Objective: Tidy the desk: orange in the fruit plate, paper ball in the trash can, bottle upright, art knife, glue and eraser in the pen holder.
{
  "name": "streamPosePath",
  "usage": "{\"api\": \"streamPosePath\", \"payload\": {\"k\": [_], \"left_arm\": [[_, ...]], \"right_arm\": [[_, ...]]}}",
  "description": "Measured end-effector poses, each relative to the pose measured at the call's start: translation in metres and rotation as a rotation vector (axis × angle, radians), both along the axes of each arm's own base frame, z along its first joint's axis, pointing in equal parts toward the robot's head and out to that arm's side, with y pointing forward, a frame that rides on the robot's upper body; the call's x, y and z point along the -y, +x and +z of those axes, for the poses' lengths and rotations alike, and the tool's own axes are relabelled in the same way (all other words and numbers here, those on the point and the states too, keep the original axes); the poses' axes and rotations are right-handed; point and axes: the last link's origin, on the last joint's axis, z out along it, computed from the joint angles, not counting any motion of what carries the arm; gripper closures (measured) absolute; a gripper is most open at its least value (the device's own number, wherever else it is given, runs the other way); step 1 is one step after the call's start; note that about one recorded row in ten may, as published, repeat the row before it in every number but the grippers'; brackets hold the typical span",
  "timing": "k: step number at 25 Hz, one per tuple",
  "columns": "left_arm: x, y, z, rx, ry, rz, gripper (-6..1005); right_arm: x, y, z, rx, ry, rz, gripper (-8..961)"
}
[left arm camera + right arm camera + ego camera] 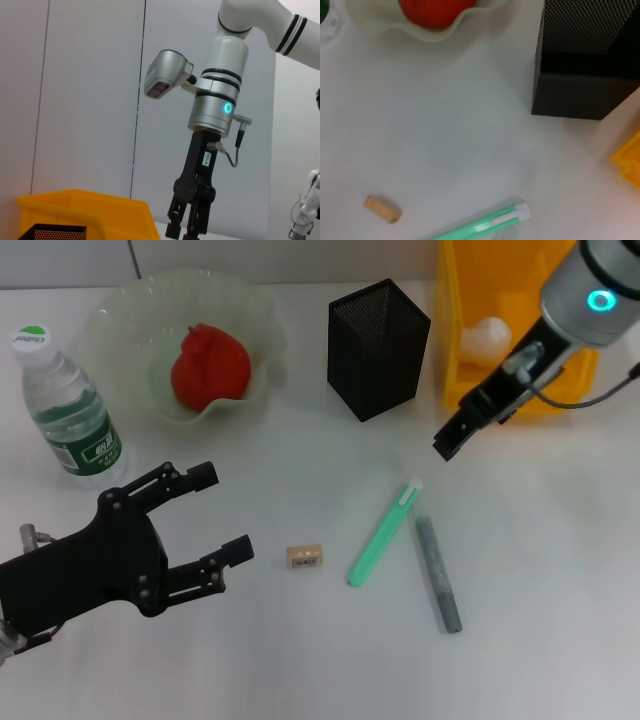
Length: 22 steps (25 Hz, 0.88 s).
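Hanging above the desk between the holder (379, 348) and the yellow bin (500, 325), the right gripper (448, 443) has its fingers apart, empty. The green knife (384, 534) lies just below it, beside the grey glue (438, 573), eraser (303, 557) further left. Left gripper (212, 519) sits spread apart near the eraser.

Orange (210, 365): in pale green fruit plate (120, 325), far-left corner. Bottle (66, 406): upright, left edge. Black mesh pen holder (378, 348): far centre. Paper ball (487, 338): inside yellow trash can (452, 330), far right. Eraser (304, 557), green art knife (384, 533), grey glue (438, 573): lying flat mid-counter, apart.
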Motion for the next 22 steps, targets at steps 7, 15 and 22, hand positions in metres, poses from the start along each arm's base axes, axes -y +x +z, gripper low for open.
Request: {"api": "streamPosePath", "payload": {"k": [7,15,22], "left_arm": [[-0.001,0.000,0.000,0.001,0.003,0.002,152],[-0.005,-0.001,0.000,-0.020,0.009,0.007,152],[-0.007,0.000,0.001,-0.025,0.010,0.001,152]], "right_arm": [[-0.004,-0.002,-0.034,0.000,-0.016,-0.065,119],[-0.009,0.003,-0.064,0.007,-0.042,-0.072,120],[-0.007,-0.002,-0.065,0.040,-0.084,0.041,120]]}}
